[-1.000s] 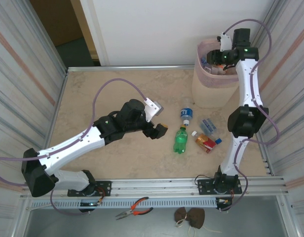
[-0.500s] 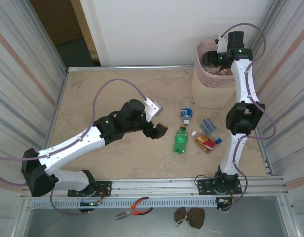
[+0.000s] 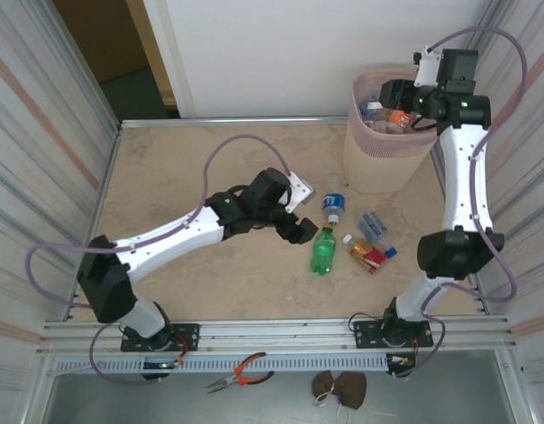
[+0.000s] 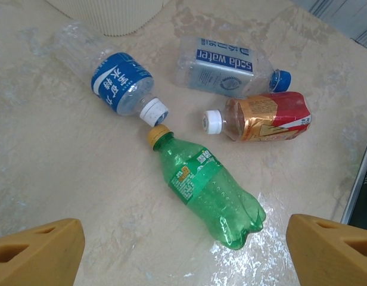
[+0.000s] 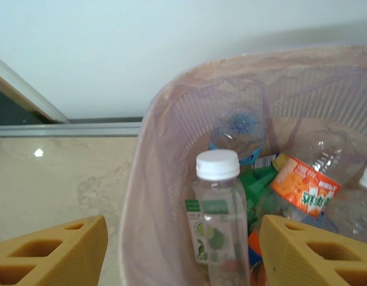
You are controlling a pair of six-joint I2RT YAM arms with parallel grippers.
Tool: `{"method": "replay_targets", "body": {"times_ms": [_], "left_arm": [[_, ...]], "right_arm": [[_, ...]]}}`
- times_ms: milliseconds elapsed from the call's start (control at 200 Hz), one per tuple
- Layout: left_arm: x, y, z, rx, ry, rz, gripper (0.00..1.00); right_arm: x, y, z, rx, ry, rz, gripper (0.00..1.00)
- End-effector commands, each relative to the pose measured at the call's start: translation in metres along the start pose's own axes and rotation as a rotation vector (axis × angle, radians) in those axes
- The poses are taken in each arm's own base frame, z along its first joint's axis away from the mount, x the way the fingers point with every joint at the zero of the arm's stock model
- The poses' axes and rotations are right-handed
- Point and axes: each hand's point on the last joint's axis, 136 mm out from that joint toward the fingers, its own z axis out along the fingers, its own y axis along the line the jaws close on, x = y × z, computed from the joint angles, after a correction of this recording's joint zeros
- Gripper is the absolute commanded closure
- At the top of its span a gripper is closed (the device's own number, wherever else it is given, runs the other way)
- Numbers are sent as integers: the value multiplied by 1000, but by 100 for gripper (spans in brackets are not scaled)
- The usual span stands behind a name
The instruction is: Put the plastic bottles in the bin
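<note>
Four plastic bottles lie on the table: a green one [image 3: 323, 252] [image 4: 210, 190], a blue-labelled one [image 3: 333, 203] [image 4: 115, 77], a clear "soda water" one [image 3: 373, 225] [image 4: 225, 59] and a red-and-gold one [image 3: 367, 255] [image 4: 267, 116]. My left gripper [image 3: 305, 231] [image 4: 183, 256] hangs open well above the table, left of the green bottle's cap end, touching nothing. My right gripper [image 3: 394, 94] [image 5: 183, 250] is open over the pink bin [image 3: 378, 168] [image 5: 145, 140]. Inside the bin are several bottles, among them a clear white-capped one [image 5: 218, 220] standing between my fingers but below them, apart from both.
The bin stands at the back right against the wall. Corrugated side walls close in left and right. Pliers [image 3: 241, 373] lie on the ledge in front of the arm bases. Open tabletop stretches to the left of the bottles.
My left arm has reached forward and right, still well above the table, left of the green bottle. My right arm has straightened and shifted right, its gripper still over the bin and wider open.
</note>
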Motion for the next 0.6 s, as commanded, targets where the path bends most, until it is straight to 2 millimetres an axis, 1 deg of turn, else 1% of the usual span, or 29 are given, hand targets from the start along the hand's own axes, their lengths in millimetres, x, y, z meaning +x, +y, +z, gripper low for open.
{"method": "replay_targets", "body": {"times_ms": [0, 80, 110, 125, 130, 145, 220, 366, 501, 591], "left_arm": [[-2, -11, 11, 44, 45, -19, 13], [1, -15, 25, 55, 79, -26, 13], [3, -16, 29, 54, 93, -25, 13], [4, -17, 32, 54, 99, -24, 13], [5, -17, 33, 54, 103, -23, 13], [6, -17, 35, 54, 108, -24, 13], [11, -20, 46, 54, 143, -27, 13], [23, -20, 63, 45, 207, -54, 13], [33, -20, 75, 25, 252, -77, 13], [37, -22, 82, 18, 271, -97, 13]], "right_arm": [[1, 7, -19, -15, -43, 21, 34], [6, 14, -31, -31, -62, 36, 35], [8, 16, -37, -36, -68, 41, 35], [6, 18, -42, -38, -80, 41, 35], [11, 17, -39, -36, -69, 46, 35], [16, 18, -39, -37, -63, 52, 35], [22, 24, -50, -46, -82, 50, 35], [26, 35, -72, -58, -116, 43, 35], [28, 40, -92, -57, -142, 34, 35], [28, 44, -103, -64, -159, 29, 35]]}}
